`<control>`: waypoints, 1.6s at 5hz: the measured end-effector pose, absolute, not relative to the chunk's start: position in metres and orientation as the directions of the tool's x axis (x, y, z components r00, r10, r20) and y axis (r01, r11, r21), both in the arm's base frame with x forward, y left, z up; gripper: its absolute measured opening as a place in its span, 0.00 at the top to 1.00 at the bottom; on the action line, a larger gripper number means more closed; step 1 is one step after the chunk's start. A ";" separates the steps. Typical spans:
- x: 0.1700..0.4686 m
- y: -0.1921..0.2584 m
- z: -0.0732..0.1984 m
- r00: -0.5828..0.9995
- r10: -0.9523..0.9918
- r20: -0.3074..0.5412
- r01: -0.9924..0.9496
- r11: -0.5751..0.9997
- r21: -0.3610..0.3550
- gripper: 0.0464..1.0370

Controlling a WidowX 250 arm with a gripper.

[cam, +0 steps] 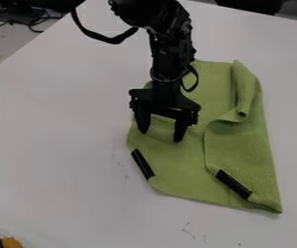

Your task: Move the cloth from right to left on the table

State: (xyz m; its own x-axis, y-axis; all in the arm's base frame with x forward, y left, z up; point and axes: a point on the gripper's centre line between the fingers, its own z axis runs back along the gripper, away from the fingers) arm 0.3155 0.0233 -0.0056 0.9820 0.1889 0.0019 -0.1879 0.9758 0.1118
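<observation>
A green cloth is lying on the white tabletop, mostly right of the open black pincer overlapping its left side, its long axis slanting toward the view's lower right.

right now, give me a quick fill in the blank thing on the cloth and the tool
The cloth on the white table is ____ in colour.
The tool over the cloth is not shut but ____.
Counting the short strips at the cloth gives ____.
Those strips are ____ in colour.

Missing words: green; open; two; black
</observation>
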 end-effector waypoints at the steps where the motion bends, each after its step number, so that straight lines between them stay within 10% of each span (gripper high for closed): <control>1: 0.308 0.044 -0.008 0.969 0.248 -0.013 -0.244 0.962 0.119 0.04; 8: 0.241 0.181 -0.003 0.864 0.504 -0.018 -0.496 0.856 0.146 0.04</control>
